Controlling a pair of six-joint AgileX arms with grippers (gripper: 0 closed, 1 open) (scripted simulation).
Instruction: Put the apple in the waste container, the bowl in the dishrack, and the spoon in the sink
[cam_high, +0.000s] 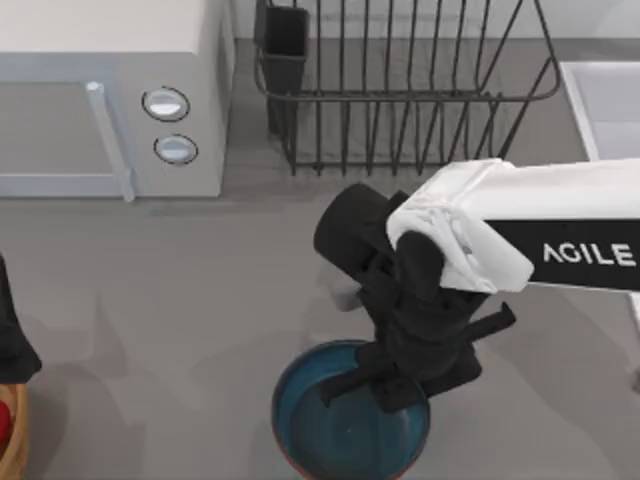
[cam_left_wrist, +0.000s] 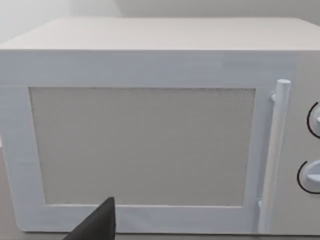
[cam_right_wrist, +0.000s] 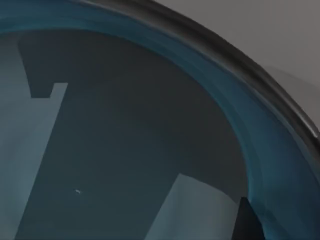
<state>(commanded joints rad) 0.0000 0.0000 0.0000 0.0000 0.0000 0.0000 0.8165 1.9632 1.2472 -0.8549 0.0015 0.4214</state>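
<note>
- Table (cam_high: 150, 300): grey top. White microwave (cam_high: 110, 90) at far left, two round knobs on its right side.
- Dishrack (cam_high: 400, 100): far centre, black upright bars, dark utensil cup (cam_high: 285, 40) at its far-left corner. Nothing in it.
- Sink (cam_high: 605, 100): pale basin at far right, just right of the rack.
- Right arm (cam_high: 540, 230): comes in from the right; right gripper (cam_high: 385, 375) sits over the far-right part of the bowl.
- Bowl (cam_high: 330, 425): near centre, upright, mouth up, teal inside; round, so no long axis. Its rim is directly under the gripper.
- Right wrist view: bowl interior close up, one dark fingertip (cam_right_wrist: 247, 220) just inside the rim. Can't tell how wide the jaws stand or whether they touch the bowl.
- Left gripper (cam_high: 12, 345): parked at the left edge, facing the microwave; opening can't be told.
- Waste container (cam_high: 14, 440): tan rim at near-left edge, apple (cam_high: 4, 422) a red sliver inside it.
</note>
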